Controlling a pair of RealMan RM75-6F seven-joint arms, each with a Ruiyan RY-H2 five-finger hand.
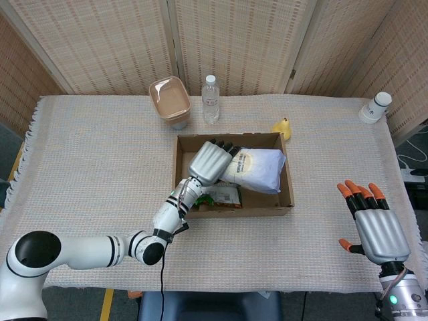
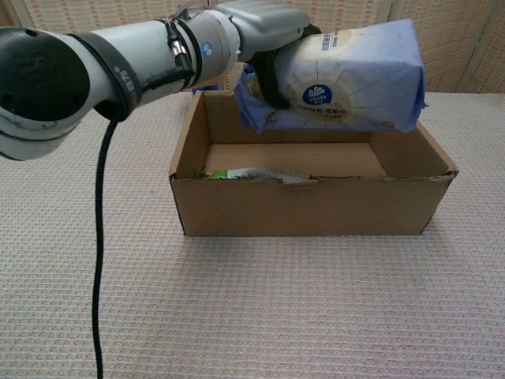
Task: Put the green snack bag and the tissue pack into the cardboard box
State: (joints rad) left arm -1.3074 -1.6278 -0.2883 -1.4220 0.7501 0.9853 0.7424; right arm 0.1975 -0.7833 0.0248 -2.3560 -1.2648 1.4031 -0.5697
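- Chest view shows the tissue pack (image 2: pixel 347 79) as a plump, pale blue soft pack with a round dark blue logo and a fan of thin lines on its face; it is tilted and held above the cardboard box (image 2: pixel 308 207), over the open top.
- Left hand (image 2: pixel 268 31) grips the pack at its left end, dark fingers curled around the wrapper; from the head view the hand (image 1: pixel 209 162) sits over the middle of the box.
- Green snack bag (image 1: pixel 222 195) lies flat on the box floor at the front left, partly under the hand; its print is probably green and white, though little shows.
- Right hand (image 1: pixel 376 229) hovers apart at the table's right edge, orange-tipped fingers spread, holding nothing.
- Behind the box stand a water bottle (image 1: pixel 210 99) and a tan container (image 1: pixel 170 101).
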